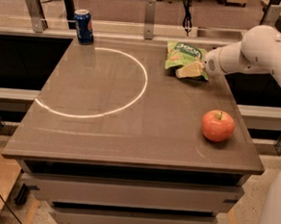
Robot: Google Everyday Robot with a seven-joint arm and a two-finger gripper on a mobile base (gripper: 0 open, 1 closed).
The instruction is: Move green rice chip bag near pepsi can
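End effector (207, 65): at the chip bag's right edge, far-right part of the bench (129, 137); grip cannot be told.
Chip bag (185, 55): touching, directly left of it.
Soda can (83, 27): upright, far-left corner, well apart leftward.

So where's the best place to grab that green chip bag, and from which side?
Probably its right-hand edge, coming from the right: the green rice chip bag lies low on the table, its thin crinkly border pinchable there, and the gripper sits right at that edge.
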